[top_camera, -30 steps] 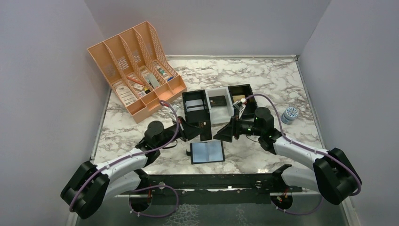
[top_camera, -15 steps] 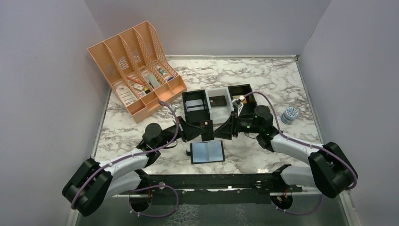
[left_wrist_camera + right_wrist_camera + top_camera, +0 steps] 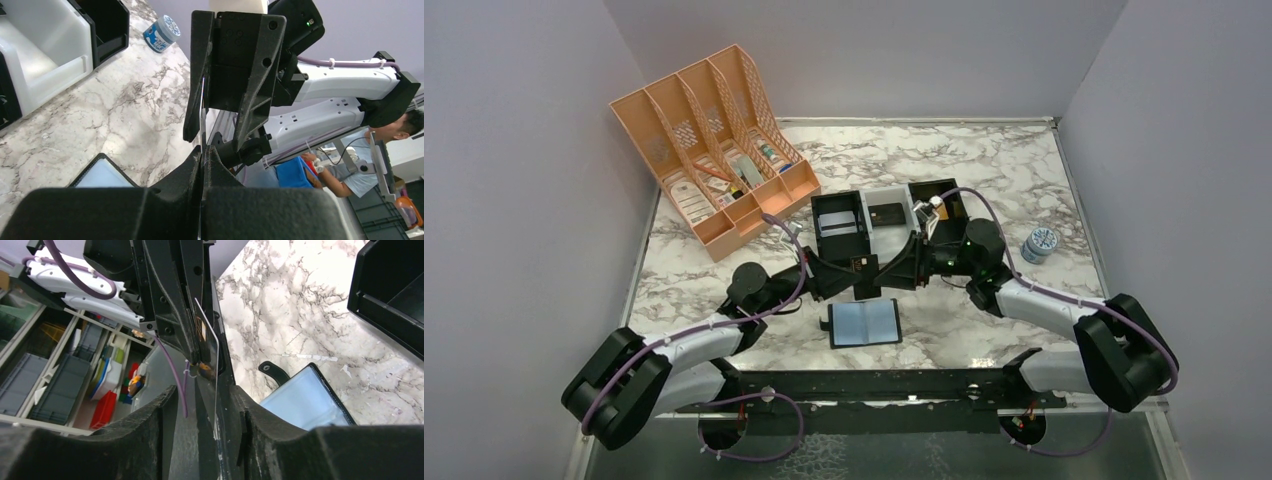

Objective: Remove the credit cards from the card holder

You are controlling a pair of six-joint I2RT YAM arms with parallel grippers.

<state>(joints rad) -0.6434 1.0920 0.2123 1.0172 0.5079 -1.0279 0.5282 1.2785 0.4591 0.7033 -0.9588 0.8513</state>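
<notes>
Aloft, the left tool (image 3: 852,272) clenches a dark credit card (image 3: 867,281) (face toward the arm bases, long axis seemingly upright). The right tool (image 3: 887,274) brackets it, released, just behind the card holder (image 3: 864,323) lying open on the desk (image 3: 984,180).

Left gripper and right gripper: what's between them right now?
A dark card, seen edge-on. The left gripper pinches it, and its free edge reaches between the right gripper's open jaws. Both wrist views show it.

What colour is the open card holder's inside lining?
Pale blue-grey, edged black; card holder shows best in the top external view.
</notes>
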